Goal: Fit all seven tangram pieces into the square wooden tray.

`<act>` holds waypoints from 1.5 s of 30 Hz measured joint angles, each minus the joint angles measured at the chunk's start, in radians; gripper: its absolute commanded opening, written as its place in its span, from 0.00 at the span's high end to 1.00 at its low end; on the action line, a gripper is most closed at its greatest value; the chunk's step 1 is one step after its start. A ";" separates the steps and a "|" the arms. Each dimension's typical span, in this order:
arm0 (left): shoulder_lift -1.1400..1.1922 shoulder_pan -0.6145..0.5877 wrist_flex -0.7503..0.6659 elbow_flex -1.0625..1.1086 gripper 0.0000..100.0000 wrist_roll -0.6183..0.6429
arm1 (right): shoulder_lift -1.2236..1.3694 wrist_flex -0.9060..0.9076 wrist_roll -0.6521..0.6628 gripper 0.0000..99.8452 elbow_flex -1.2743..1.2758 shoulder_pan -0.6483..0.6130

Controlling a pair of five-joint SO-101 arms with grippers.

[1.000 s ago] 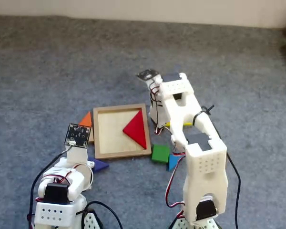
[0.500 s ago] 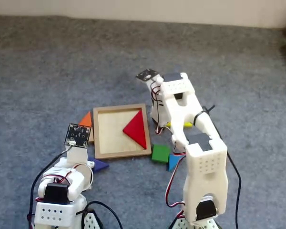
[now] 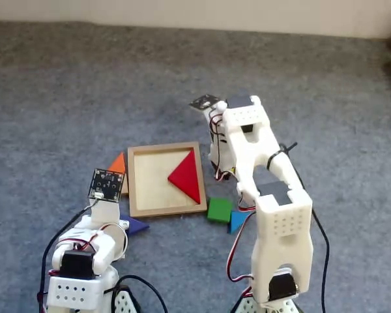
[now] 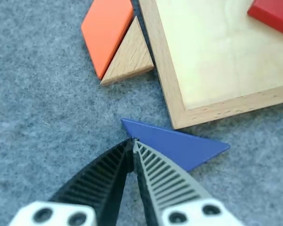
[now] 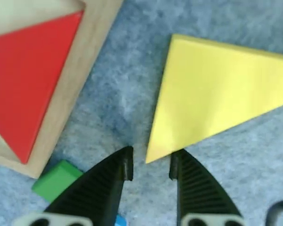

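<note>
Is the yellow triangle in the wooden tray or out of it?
Out. The yellow triangle lies on the grey carpet beside the tray, one corner between the tips of the open right claw.

We count one square wooden tray [image 3: 166, 210]. We count seven tangram pieces in all. Four of them are plainly triangles: one red triangle [image 3: 188, 175], one yellow triangle [image 5: 217, 89], one dark blue triangle [image 4: 179, 146] and one bare wooden triangle [image 4: 130, 59]. We find one green square [image 3: 219, 210], one orange parallelogram [image 4: 107, 30] and one light blue piece [image 3: 236, 222], partly hidden, whose shape we cannot tell. We also count two grippers: the left gripper [image 4: 133, 141] and the right gripper [image 5: 151, 162].
</note>
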 measured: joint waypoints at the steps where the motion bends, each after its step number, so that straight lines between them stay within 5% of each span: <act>1: 0.000 0.000 0.000 0.000 0.99 0.000 | 0.000 0.000 0.000 0.87 0.000 0.000; 9: 0.000 0.000 0.000 0.000 0.99 0.000 | 0.000 0.002 -0.203 0.63 -0.061 -0.009; 22: 0.000 0.000 0.000 0.000 0.99 0.000 | 0.000 -0.192 -0.473 0.63 -0.127 -0.077; 45: 0.000 0.000 0.000 0.000 0.99 0.000 | 0.041 -0.178 -0.537 0.63 -0.129 -0.092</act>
